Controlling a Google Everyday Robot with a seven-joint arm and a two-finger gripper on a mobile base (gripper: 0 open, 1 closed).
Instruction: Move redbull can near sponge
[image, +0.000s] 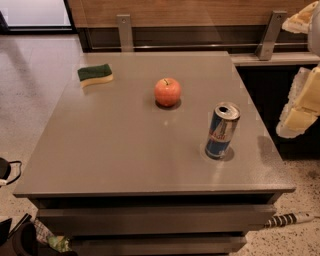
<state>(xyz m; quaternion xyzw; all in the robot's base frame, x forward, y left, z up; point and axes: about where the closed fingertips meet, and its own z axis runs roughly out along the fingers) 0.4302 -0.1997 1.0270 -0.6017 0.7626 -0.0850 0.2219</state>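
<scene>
The redbull can stands upright on the grey table, near its right front part. The sponge, dark green over pale yellow, lies flat near the table's far left corner. My gripper hangs at the right edge of the view, beyond the table's right side. It is to the right of the can, apart from it, and holds nothing that I can see.
A red-orange apple sits mid-table between the can and the sponge. A wood-panelled wall with metal brackets runs behind the table. Part of my arm shows at the top right. Cables and dark objects lie on the floor at the front left.
</scene>
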